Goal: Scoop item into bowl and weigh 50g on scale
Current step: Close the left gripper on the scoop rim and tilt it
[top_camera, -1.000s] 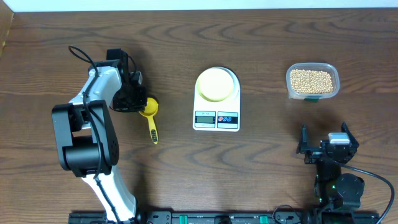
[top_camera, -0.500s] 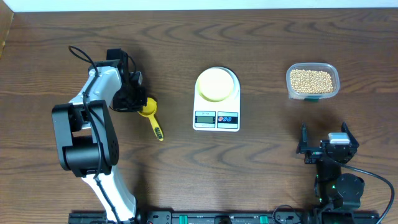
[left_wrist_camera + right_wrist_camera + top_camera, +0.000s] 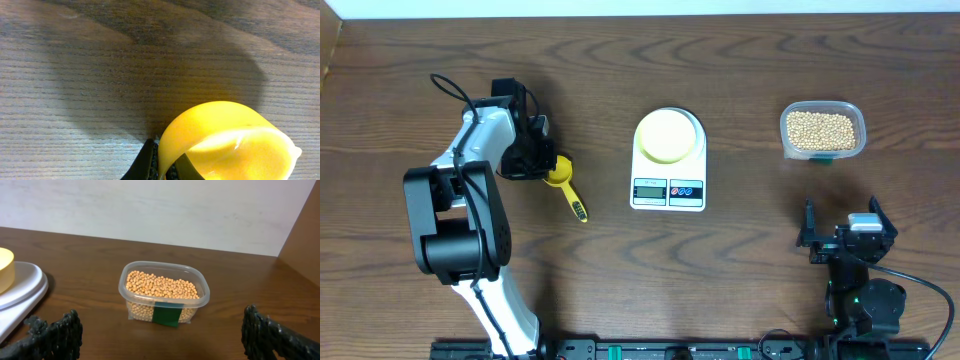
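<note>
Many round tan beans (image 3: 822, 130) heaped in one clear plastic tub (image 3: 823, 104) toward the far right corner. One shallow pale yellow bowl (image 3: 668, 135) atop one white scale (image 3: 668, 190), mid-worktop; display unreadable. Toward the left edge, left gripper (image 3: 542, 163) clamped on one glossy yellow scoop (image 3: 564, 185) by its cup, fingers (image 3: 145, 162) mostly cut off. By the front right corner, right gripper (image 3: 842, 215) spread wide, empty

table (image 3: 740, 260): dark wood, visible grain, matt. scoop (image 3: 235, 145): yellow plastic, glossy, smooth. tub (image 3: 160, 263): clear plastic, slight sheen. scale (image 3: 668, 172): white plastic, smooth. bowl (image 3: 668, 135): pale yellow, matt. beans (image 3: 160, 286): tan, smooth-skinned.
</note>
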### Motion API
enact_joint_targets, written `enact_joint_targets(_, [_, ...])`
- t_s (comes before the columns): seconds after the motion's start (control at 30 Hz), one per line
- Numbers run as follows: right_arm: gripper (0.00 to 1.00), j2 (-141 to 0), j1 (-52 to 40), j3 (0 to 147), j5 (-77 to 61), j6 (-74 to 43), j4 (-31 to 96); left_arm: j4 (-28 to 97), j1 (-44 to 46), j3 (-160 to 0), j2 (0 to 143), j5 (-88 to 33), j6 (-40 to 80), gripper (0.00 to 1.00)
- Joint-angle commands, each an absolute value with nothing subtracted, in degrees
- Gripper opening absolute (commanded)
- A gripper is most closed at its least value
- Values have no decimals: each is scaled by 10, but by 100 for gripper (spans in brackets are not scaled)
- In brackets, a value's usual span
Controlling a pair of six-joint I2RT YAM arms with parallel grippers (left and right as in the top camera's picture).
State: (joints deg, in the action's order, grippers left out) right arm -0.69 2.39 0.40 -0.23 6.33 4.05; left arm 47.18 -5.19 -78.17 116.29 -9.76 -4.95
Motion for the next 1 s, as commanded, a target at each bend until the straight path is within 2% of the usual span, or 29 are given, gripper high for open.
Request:
enact_joint_targets(0.0, [99, -3, 22, 3, 0, 67, 43, 472, -53, -773, 1165, -94, -53, 8])
enact_joint_targets(0.97, [99, -3, 22, 3, 0, 67, 43, 477, -55, -777, 1156, -94, -53, 7])
